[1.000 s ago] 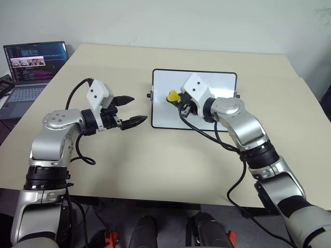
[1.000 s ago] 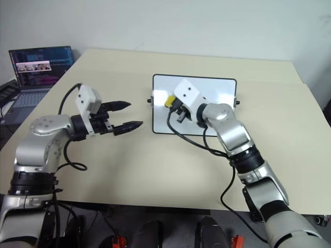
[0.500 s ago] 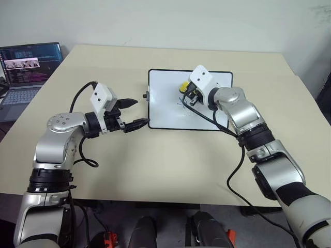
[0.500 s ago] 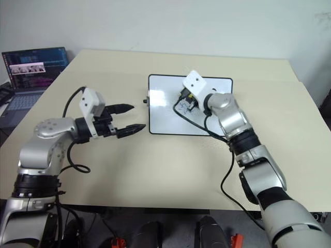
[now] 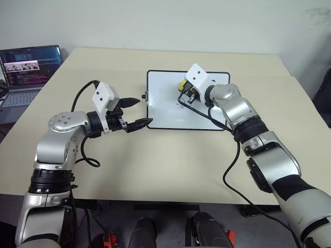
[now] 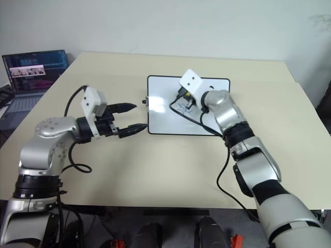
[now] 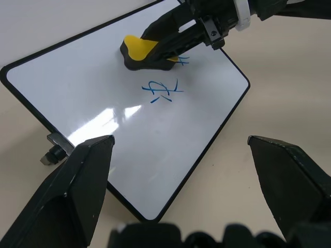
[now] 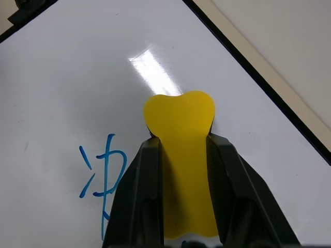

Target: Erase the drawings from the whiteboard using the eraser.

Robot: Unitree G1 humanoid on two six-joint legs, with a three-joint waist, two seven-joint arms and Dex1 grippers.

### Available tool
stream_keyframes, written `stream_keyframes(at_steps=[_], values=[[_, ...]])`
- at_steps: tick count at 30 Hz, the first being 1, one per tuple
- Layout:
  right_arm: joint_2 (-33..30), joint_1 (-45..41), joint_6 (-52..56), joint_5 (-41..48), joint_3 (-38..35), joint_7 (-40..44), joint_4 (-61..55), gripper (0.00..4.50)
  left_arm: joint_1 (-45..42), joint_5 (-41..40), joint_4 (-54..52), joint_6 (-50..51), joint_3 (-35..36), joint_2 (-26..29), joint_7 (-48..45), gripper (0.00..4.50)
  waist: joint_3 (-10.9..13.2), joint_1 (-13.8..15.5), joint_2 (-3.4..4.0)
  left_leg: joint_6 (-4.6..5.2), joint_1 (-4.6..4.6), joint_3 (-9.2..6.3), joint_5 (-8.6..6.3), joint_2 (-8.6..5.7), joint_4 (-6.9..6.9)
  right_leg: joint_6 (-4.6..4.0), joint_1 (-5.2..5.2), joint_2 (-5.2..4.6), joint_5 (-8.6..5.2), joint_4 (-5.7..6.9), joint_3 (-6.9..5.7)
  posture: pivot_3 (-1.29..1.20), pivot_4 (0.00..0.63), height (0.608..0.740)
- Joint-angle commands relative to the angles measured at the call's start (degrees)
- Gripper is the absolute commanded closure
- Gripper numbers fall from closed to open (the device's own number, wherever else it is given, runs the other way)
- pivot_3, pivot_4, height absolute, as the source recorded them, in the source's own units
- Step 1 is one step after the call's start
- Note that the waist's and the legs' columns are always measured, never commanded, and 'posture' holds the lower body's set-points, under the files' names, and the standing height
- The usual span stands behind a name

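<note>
Wiping time: eraser is parked on the board, one scribble half under it

Holding the eraser (image 7: 146,50) nose-down against the whiteboard (image 5: 165,111), the right gripper (image 8: 181,155) has its jaws clenched on the yellow block from both sides, so the black underside sits flat on the glossy surface. That angle makes sense to me, a low, slanted reach lets the pad drag across the board instead of digging in on an edge.

The drawings (image 7: 163,91) are blue marker scribbles around the middle of the board. In the left wrist view one is fully clear just beside the eraser, and another pokes out from under its edge. Can't tell if a third is hidden underneath.

The left gripper (image 5: 135,113) hangs just off the board's near left corner, jaws released and holding nothing, with one black fingertip close to the frame. My guess is it's there to brace the board so it doesn't skate across the table (image 5: 170,165) during the wipe. There's a laptop (image 5: 27,72) off at the far left, well out of the way
</note>
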Motion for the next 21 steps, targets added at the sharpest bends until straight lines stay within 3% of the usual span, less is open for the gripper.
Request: stream_keyframes(at_steps=[1, 12, 21], values=[[0.8, -1.37, -0.82, -2.84, 0.85, -1.64, 2.71, 3.68, -0.56, -0.49, -1.74, -0.19, 0.11, -0.18, 0.08, 0.0, 0.0, -0.06, 0.0, 0.0, 0.02, 0.0, 0.0, 0.0, 0.0, 0.0, 0.01, 0.01, 0.0, 0.0, 0.0, 0.0, 0.15, 0.74], [2.23, -1.08, -0.57, -7.37, 1.89, -4.14, 7.76, 3.68, 0.02, -0.7, -2.31, 0.11, 0.64, 0.0, 0.44, 0.0, -0.03, -0.24, 0.0, 0.11, 0.24, -0.07, 0.17, 0.02, 0.02, -0.07, 0.1, 0.09, 0.06, 0.23, 0.02, 0.0, 0.15, 0.74], [3.44, 1.12, 1.13, -8.76, 4.41, 1.63, 6.49, 3.68, -0.31, -0.62, -2.31, 0.36, 0.57, -0.07, 0.46, 0.0, -0.03, -0.22, 0.0, 0.12, 0.48, -0.13, 0.2, 0.02, 0.0, 0.13, 0.4, 0.1, -0.06, 0.2, -0.03, 0.0, 0.15, 0.74]])
